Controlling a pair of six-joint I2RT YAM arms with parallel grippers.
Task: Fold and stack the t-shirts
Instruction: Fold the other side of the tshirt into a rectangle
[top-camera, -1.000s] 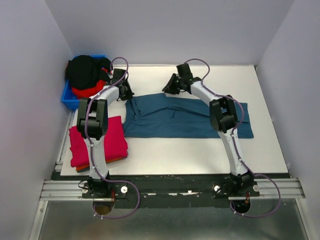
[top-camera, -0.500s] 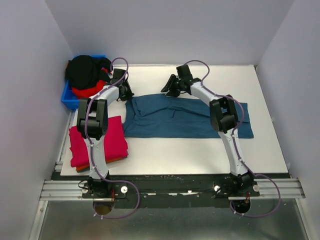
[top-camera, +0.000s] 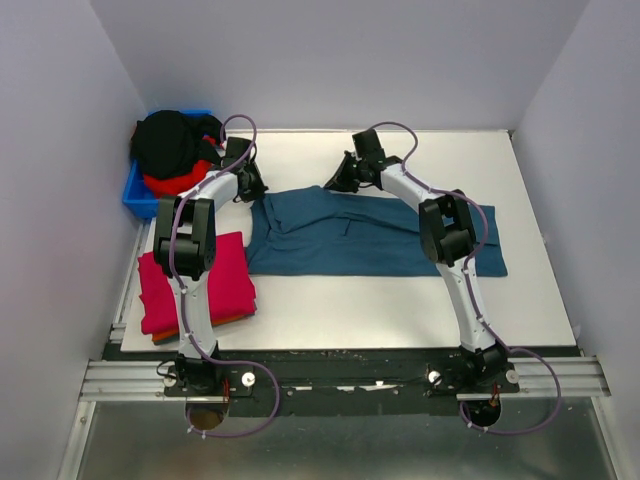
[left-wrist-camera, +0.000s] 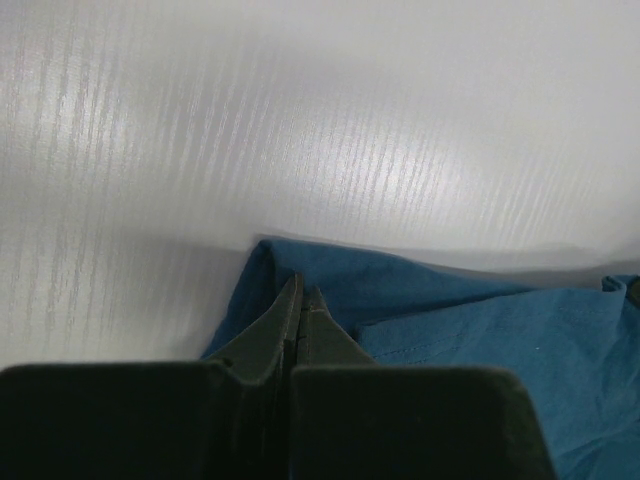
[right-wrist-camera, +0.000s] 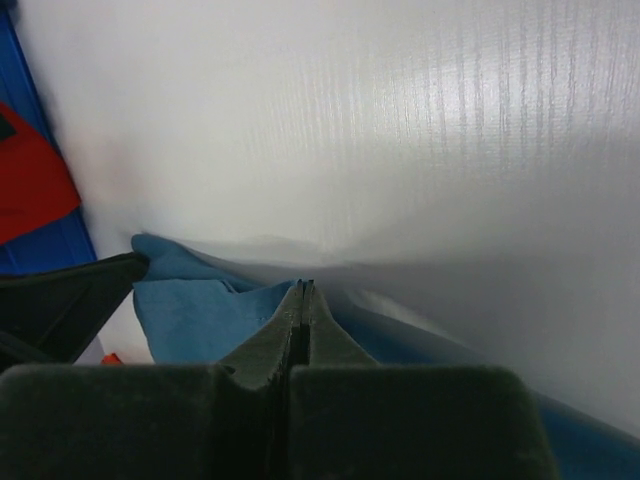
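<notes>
Broadly, we see a white worktop (top-camera: 400, 300) filling the middle of the overhead view, with both arms reaching from its near edge towards the far side.

Across the centre of it lies the teal-blue t-shirt (top-camera: 370, 235), spread flat and wide. It runs from just right of the left arm to beyond the right arm, whose forearm passes over its right part. Its far edge is where both claws meet it.

At the near left of the worktop sits the crimson-pink t-shirt (top-camera: 225, 285), folded into a neat rectangle, with a thin strip of the orange t-shirt (top-camera: 215, 326) showing under its near edge. The left arm crosses above this stack.

Off the far left corner stands a small blue bin (top-camera: 135, 195), heaped with a black t-shirt (top-camera: 165, 143) on top and a red t-shirt (top-camera: 175, 183) below it.

Next, the left claw (top-camera: 256, 192) is down at the far left corner of the teal-blue t-shirt. Its wrist view shows the jaws pressed fully together, pinching that corner, and the cloth (left-wrist-camera: 480, 330) rises in a fold around the tips.

Lastly, the right claw (top-camera: 330, 182) is down at the far edge of the same shirt, near its middle. Its jaws are likewise closed tight, with the blue cloth (right-wrist-camera: 190, 310) gathered at the tips.
</notes>
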